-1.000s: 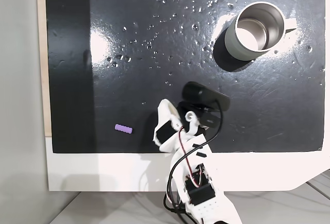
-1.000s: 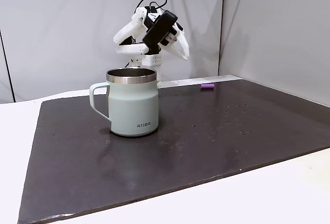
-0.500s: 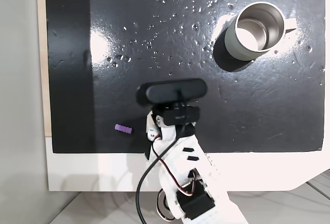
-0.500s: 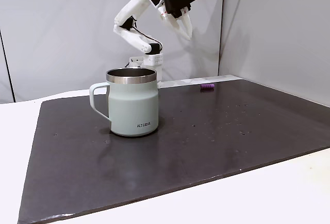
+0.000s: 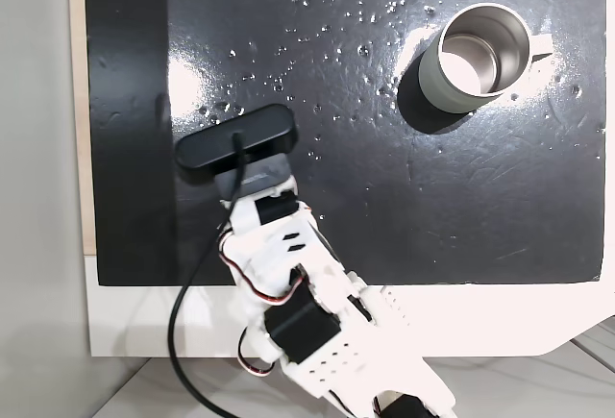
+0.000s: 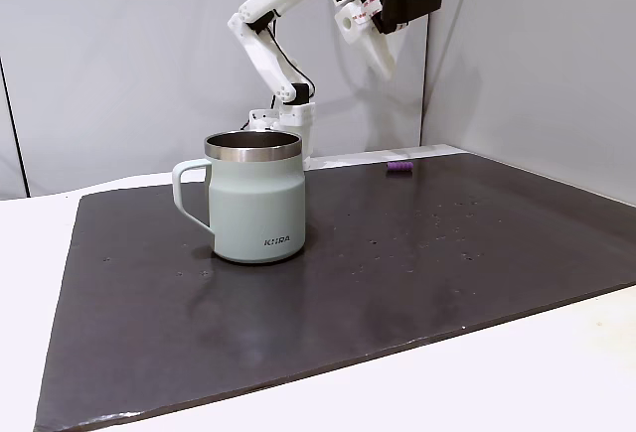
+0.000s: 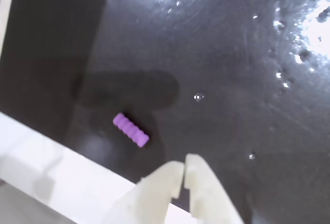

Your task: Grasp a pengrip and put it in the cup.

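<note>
The pengrip [image 7: 131, 130] is a small light-purple ribbed tube lying on the black mat, close to the mat's white edge in the wrist view. It also lies at the mat's far edge [image 6: 399, 167] in a fixed view. Seen from above, the arm covers it. The cup [image 5: 434, 82] stands upright at the upper right of that view, its metal inside bare, and near the front left [image 6: 256, 204] in the side view. My gripper [image 7: 183, 168] is shut with nothing in it, its tips just right of and below the pengrip. It hangs high above the mat [image 6: 385, 63].
A black oblong webcam [image 5: 235, 139] with a cable rides on the wrist. The glossy black mat [image 5: 384, 197] has small specks and glare. A white table border [image 5: 480, 317] runs along the arm's side, and a grey wall stands behind the arm.
The arm has risen and swung left in the view from above. The webcam went from right of centre to left of centre, beyond the pengrip's spot, which the arm now hides there.
</note>
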You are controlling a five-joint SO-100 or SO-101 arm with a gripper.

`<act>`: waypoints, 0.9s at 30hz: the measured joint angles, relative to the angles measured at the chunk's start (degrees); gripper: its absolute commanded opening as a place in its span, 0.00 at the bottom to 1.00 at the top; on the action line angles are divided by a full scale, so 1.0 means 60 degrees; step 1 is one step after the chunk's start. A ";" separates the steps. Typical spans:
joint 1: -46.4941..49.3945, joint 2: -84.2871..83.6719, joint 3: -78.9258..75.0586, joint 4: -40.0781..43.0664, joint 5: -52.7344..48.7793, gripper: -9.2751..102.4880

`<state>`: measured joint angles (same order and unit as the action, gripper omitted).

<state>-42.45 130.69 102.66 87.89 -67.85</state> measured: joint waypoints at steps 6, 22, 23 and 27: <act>-0.0938 -0.0557 -0.0396 0.0776 -0.0908 0.17; -0.2051 -0.2285 -0.0425 0.0850 -0.3208 0.29; -0.2065 -0.2520 -0.0498 0.0776 -0.3252 0.30; -0.2227 -0.3369 -0.0630 0.0483 -0.3311 0.33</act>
<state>-55.81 110.48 98.88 90.79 -87.71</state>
